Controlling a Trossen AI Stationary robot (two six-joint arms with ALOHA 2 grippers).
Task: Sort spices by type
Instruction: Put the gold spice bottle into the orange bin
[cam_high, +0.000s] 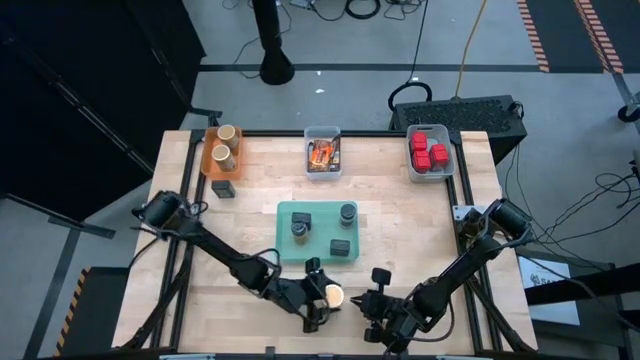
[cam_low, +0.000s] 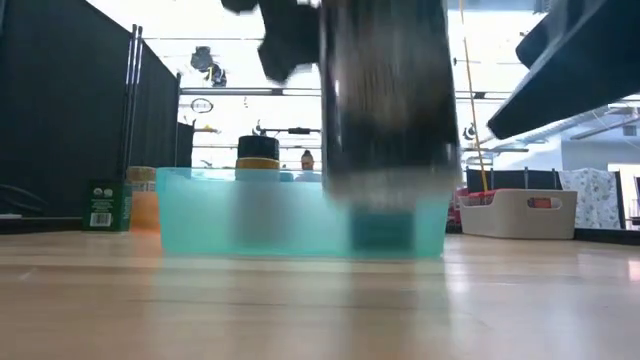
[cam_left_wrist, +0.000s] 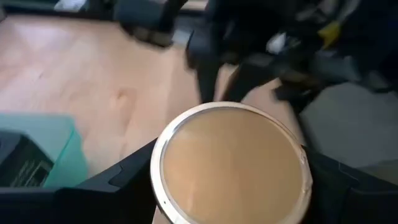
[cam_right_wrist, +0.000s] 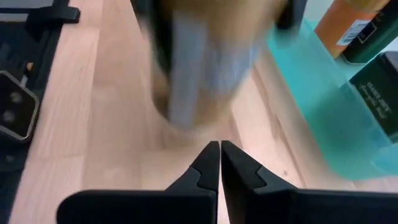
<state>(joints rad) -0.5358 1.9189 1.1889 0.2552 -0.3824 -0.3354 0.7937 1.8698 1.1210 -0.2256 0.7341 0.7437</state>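
A tan round jar (cam_high: 333, 295) with a flat tan lid (cam_left_wrist: 230, 162) sits between the fingers of my left gripper (cam_high: 322, 300), near the table's near edge in front of the teal tray (cam_high: 320, 215). The low view shows it blurred as a tall shape (cam_low: 385, 100). My right gripper (cam_high: 378, 280) is just to the jar's right. Its fingers (cam_right_wrist: 219, 149) are shut on nothing and point toward the blurred jar (cam_right_wrist: 205, 62). Two dark jars (cam_high: 299, 228) (cam_high: 347, 212) and two dark blocks (cam_high: 341, 246) stand on the tray. My left gripper is shut on the tan jar, pinching its body just under the lid rim (cam_left_wrist: 158, 186), with one finger (cam_left_wrist: 118, 180) on each side. The fingers come from above, slanting down. The jar is upright, and in the low view its bottom (cam_low: 385, 195) is clear of the table.
Along the far edge stand an orange bin (cam_high: 222, 150) holding tan jars, a clear bin (cam_high: 322, 155) holding orange packets, and a bin (cam_high: 430, 152) holding red cubes. A dark block (cam_high: 223, 188) stands on the table in front of the orange bin. Bare wood lies left and right of the tray.
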